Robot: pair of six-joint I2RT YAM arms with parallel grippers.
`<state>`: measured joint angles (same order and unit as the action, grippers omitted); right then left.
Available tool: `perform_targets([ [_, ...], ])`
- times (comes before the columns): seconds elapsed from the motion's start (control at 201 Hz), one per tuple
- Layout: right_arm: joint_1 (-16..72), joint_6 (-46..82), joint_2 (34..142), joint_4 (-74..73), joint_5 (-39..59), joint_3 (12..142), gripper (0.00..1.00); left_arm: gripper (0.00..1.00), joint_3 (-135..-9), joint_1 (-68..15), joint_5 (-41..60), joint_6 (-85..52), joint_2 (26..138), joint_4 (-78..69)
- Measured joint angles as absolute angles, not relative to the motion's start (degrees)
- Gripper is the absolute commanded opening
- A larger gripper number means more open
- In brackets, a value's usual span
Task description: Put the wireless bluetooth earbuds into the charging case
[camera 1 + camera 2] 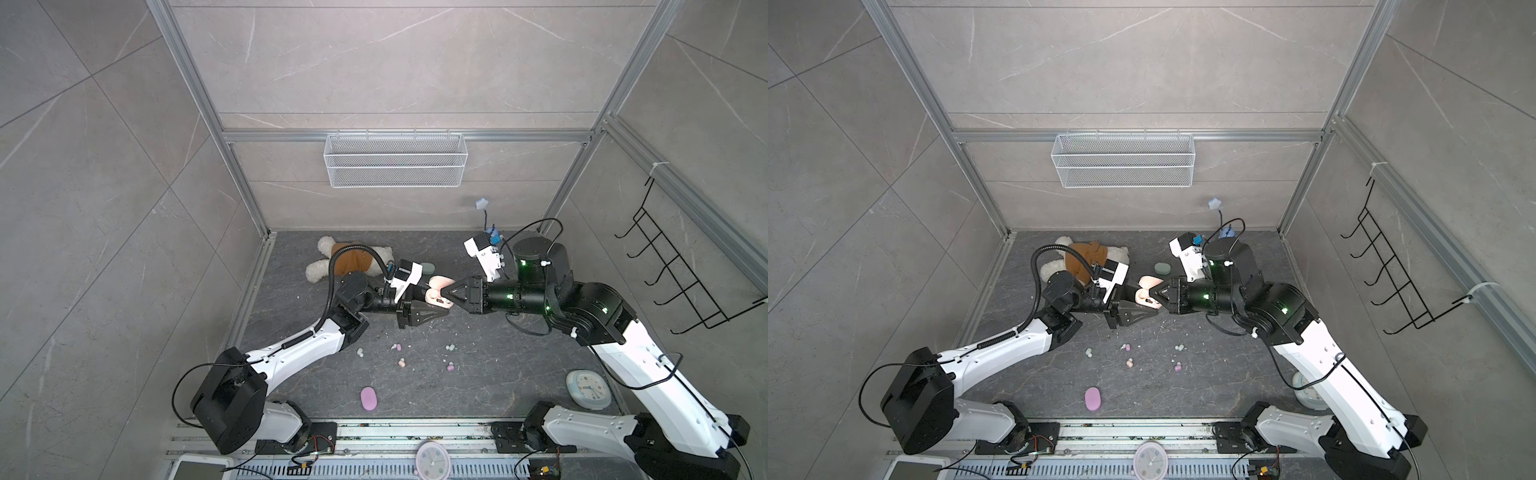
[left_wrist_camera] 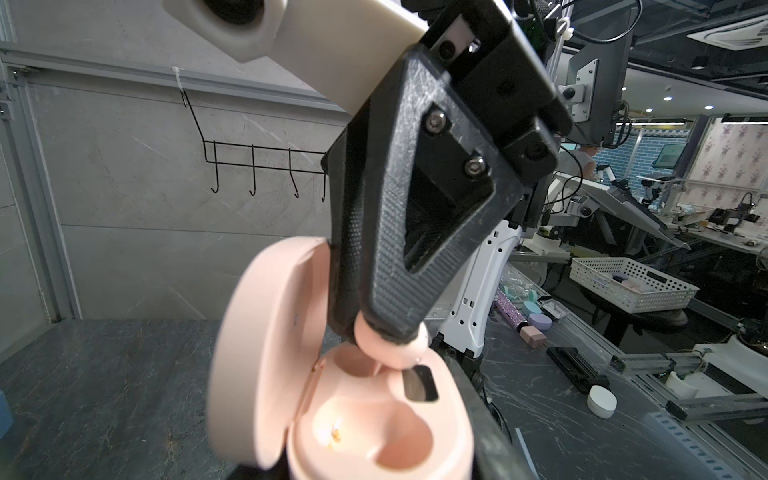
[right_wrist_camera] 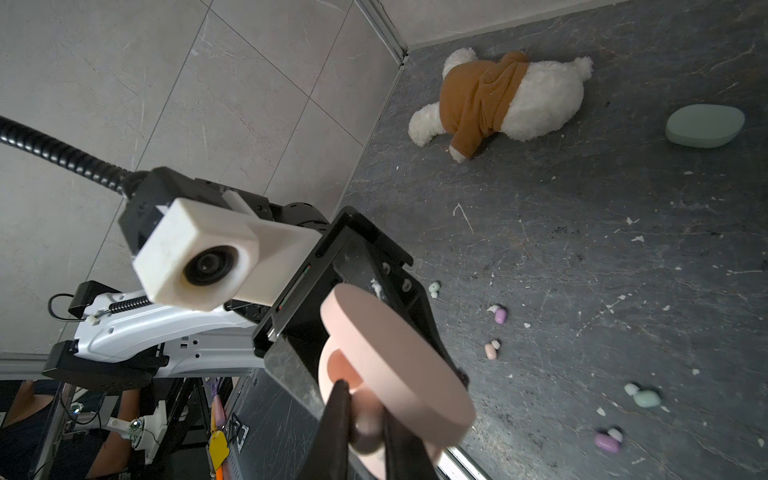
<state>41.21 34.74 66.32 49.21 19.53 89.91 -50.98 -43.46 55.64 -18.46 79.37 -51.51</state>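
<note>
Left jaws: closed across the base of the peach-pink oval plastic charging case [image 1: 432, 293]. The hinged lid [image 2: 257, 353] stands open. The case looks raised off the dark stone-pattern worktop [image 1: 498, 374], likely so its wells face the other arm.

Right jaws: pinched narrow on a small peach-pink plastic earbud [image 2: 388, 352], reaching in from 3 o'clock. The bud's lower end touches the rim of one well beside a dark rectangular window. Judged mid-insertion, not seated. The other well is empty, with a gold contact showing.

Bud: rounded, matte, bean-like, same tint as its case.

Case sits just past worktop centre, toward 12 o'clock. Loose buds lie at its 6 o'clock: mint bud [image 1: 360, 353], lilac bud [image 1: 397, 346], peach bud [image 1: 401, 363], second mint bud [image 1: 449, 347], second lilac bud [image 1: 450, 367]. A closed lilac oval case [image 1: 368, 397] lies further toward 6. A closed grey-green oval case [image 1: 1162, 269] lies at 12.
</note>
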Motion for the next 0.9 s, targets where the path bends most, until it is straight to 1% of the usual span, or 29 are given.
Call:
perform_targets([
  [0.657,41.15,35.99,66.37,48.99,20.84,89.80,0.13,0.21,-50.63,-43.48,55.35,-17.45,78.43,-50.65],
  [0.896,41.17,36.86,65.82,47.88,21.10,89.78,0.14,0.21,-50.19,-43.48,55.13,-21.06,79.50,-56.86],
])
